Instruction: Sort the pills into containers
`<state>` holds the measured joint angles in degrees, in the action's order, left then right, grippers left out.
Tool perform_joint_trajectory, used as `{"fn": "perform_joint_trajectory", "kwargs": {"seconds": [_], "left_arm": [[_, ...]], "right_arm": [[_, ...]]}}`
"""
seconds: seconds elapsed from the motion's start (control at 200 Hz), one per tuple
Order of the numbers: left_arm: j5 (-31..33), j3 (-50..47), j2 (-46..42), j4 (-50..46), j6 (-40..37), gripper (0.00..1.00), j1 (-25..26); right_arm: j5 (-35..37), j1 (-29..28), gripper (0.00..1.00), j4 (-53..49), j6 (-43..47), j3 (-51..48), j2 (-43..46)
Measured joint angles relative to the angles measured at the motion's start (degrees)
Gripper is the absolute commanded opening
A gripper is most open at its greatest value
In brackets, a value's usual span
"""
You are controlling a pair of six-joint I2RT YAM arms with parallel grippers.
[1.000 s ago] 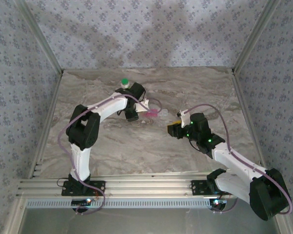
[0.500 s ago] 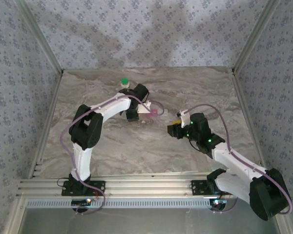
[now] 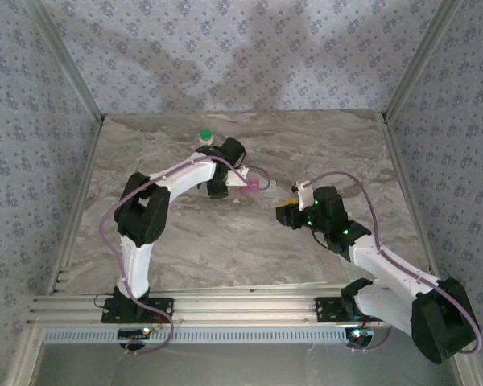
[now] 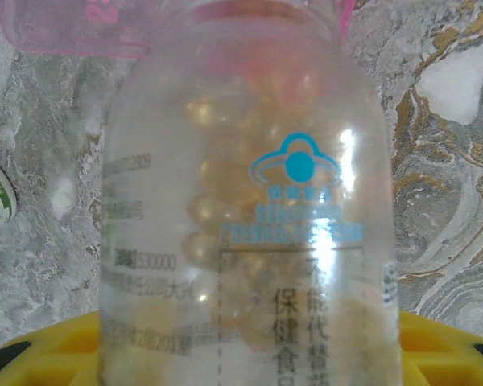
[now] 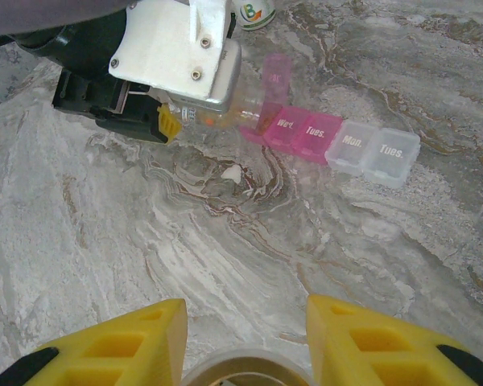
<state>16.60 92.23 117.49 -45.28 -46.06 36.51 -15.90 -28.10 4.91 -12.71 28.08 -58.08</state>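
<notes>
Tipping over on its side, the vial (image 4: 249, 201) sits clamped in the left hand (image 4: 241, 358). We see yellow fingers (image 4: 447, 346) at both sides of it in the left wrist view. It is clear, with printed text and a blue logo, and amber round pills (image 4: 213, 213) are inside. Its mouth points at the pink end of the pill case (image 5: 330, 141) and looks to be right at the end compartment, but we cannot tell if they touch.

The case lies flat on the marble tabletop (image 5: 105, 241). It has pink cells marked Wed. and Tues., then clear cells marked Mon. and Tues. One pink lid (image 5: 275, 76) stands up, open.

The white bottle (image 3: 205, 137) with the green cap stands upright just beyond the left hand, on the far side. A small pale bit (image 5: 232, 171) lies on the tabletop near the case; we cannot tell what it is.

The right hand (image 5: 245, 346) hovers on the near-right side, apart from the case. Its fingers are closed on a round tan-rimmed piece (image 5: 245, 371), only partly in view.
</notes>
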Motion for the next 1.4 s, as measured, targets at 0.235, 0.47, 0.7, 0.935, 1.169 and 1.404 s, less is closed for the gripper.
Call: {"fn": "perform_joint_trajectory", "kwargs": {"seconds": [0.235, 0.47, 0.7, 0.935, 1.169, 1.404], "left_arm": [[0.2, 0.0, 0.0, 0.1, 0.0, 0.0, 0.0], [0.1, -2.4, -0.2, 3.6, 0.9, 0.0, -0.1], [-0.5, -7.2, -2.8, 8.0, 2.3, 0.0, -0.5], [-1.0, -11.4, -5.1, 11.9, 3.3, 0.0, -1.2], [-1.9, -14.6, -7.9, 14.6, 5.3, 0.0, -1.7], [-2.2, -16.9, -8.4, 17.0, 6.9, 0.0, -1.7]], "right_arm": [[0.0, 0.0, 0.0, 0.0, 0.0, 0.1, 0.0], [0.0, 0.0, 0.0, 0.0, 0.0, 0.2, -0.1], [0.0, 0.0, 0.0, 0.0, 0.0, 0.3, -1.1], [0.0, 0.0, 0.0, 0.0, 0.0, 0.3, -1.8], [0.0, 0.0, 0.0, 0.0, 0.0, 0.4, -2.5], [0.0, 0.0, 0.0, 0.0, 0.0, 0.4, -3.2]]}}
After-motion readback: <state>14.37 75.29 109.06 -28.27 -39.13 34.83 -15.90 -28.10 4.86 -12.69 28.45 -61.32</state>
